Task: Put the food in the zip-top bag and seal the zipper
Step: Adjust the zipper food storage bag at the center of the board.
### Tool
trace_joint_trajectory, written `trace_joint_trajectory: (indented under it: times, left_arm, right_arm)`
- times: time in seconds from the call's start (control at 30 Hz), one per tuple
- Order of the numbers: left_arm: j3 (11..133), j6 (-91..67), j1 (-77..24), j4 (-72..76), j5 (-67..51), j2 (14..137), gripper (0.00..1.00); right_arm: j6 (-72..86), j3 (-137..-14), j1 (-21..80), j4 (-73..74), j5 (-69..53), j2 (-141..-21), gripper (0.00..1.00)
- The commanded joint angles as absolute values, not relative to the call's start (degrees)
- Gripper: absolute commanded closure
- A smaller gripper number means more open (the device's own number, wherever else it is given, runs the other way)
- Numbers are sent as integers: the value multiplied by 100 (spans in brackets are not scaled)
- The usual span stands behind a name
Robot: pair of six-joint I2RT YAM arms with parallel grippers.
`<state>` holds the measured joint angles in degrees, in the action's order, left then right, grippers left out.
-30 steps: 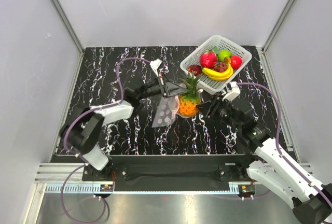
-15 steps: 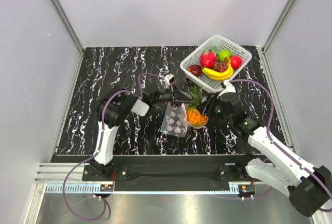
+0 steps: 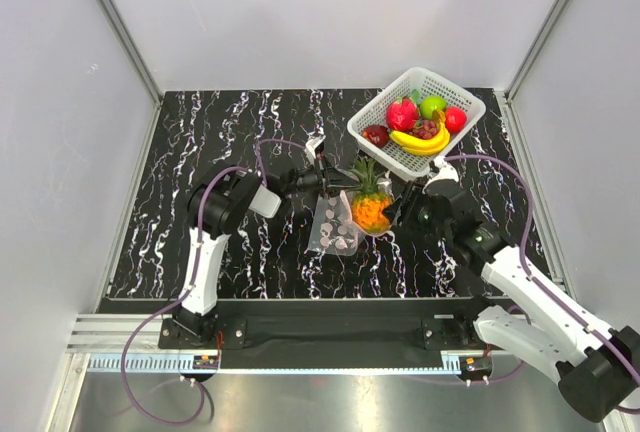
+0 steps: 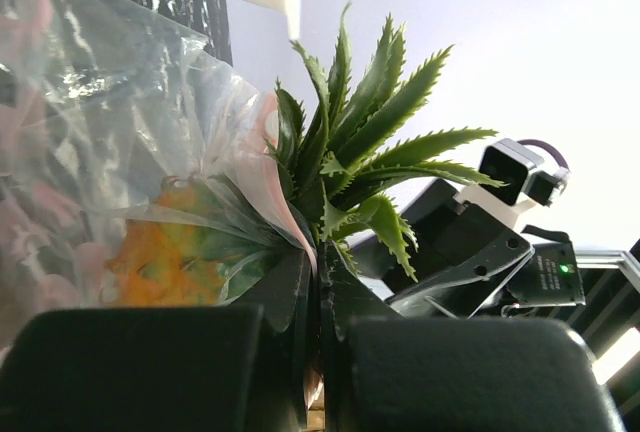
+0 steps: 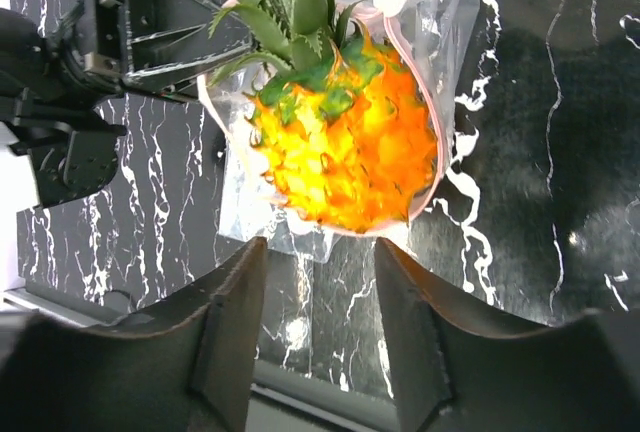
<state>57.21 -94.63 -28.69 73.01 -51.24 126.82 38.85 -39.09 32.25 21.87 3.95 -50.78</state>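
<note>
The orange pineapple (image 3: 370, 210) with its green top sits partly inside the mouth of the clear zip-top bag (image 3: 335, 227), leaves sticking out. In the right wrist view the pink zipper (image 5: 438, 142) loops around the pineapple (image 5: 345, 157). My left gripper (image 3: 330, 180) is shut on the bag's pink mouth edge (image 4: 300, 242) and holds it up beside the leaves (image 4: 370, 152). My right gripper (image 3: 402, 214) is open and empty, its fingertips (image 5: 232, 322) just short of the pineapple's base. Dark red grape-like pieces (image 3: 427, 129) lie in the basket.
A white lattice basket (image 3: 452, 87) stands at the back right with a yellow banana (image 3: 420, 142), red fruits and a green fruit. The black marbled table (image 3: 200, 142) is walled by grey panels on three sides.
The left arm has folded in and brought the bag's mouth to the middle. The pineapple now sits in the bag's mouth, and the right gripper has drawn back a little from it.
</note>
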Motion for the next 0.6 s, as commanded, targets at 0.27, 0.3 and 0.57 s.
trace_joint_trajectory:
  times: [0.27, 0.3, 0.57]
  left_arm:
    - [5731, -9158, -2751, 9316, -5256, 12823, 100]
    - [5704, -9141, -2742, 9299, -5247, 12823, 100]
    - [5520, -8737, -2707, 9027, -5194, 12823, 100]
  right_arm:
    - [5202, -3184, 3147, 2348, 405, -4905, 61]
    - [5316, -3060, 3138, 1964, 300, -4896, 61]
    - [5985, -2496, 3138, 818, 167, -5386, 62]
